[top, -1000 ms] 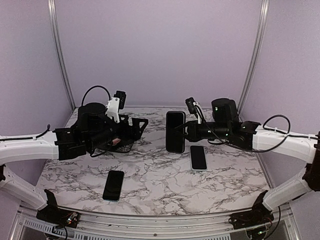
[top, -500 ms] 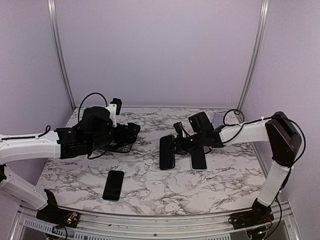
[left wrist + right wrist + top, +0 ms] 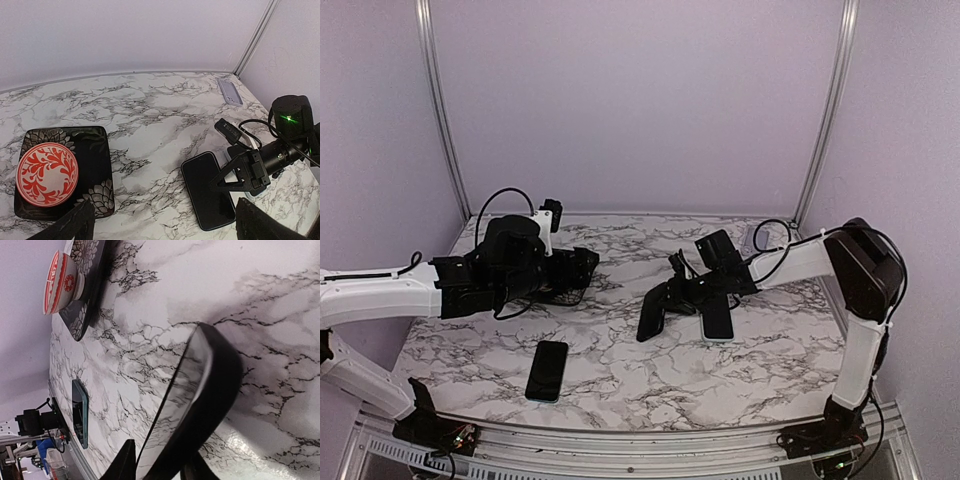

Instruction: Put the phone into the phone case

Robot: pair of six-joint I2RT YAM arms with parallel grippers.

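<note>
My right gripper [image 3: 672,298] is opening around one end of a black phone [image 3: 653,310]. The phone is tilted and low, and its free end is at or just above the marble. In the right wrist view the phone [image 3: 200,400] fills the space between my fingers [image 3: 124,462]. In the left wrist view it [image 3: 207,196] looks nearly flat. A light-edged phone or case [image 3: 717,315] lies just right of it, partly under my right gripper. A teal-edged one [image 3: 548,370] lies at the front left. My left gripper [image 3: 582,268] is open and empty above the tray.
A black patterned tray [image 3: 95,165] with a red and white bowl [image 3: 46,174] sits at the left, under my left gripper. A grey flat case-like object [image 3: 230,92] lies at the back right by the wall post. The teal-edged one also shows in the right wrist view [image 3: 80,412].
My right gripper has brought the black phone down from upright in the air to tilted low over the table, a little to the left. My left arm has drawn back slightly.
</note>
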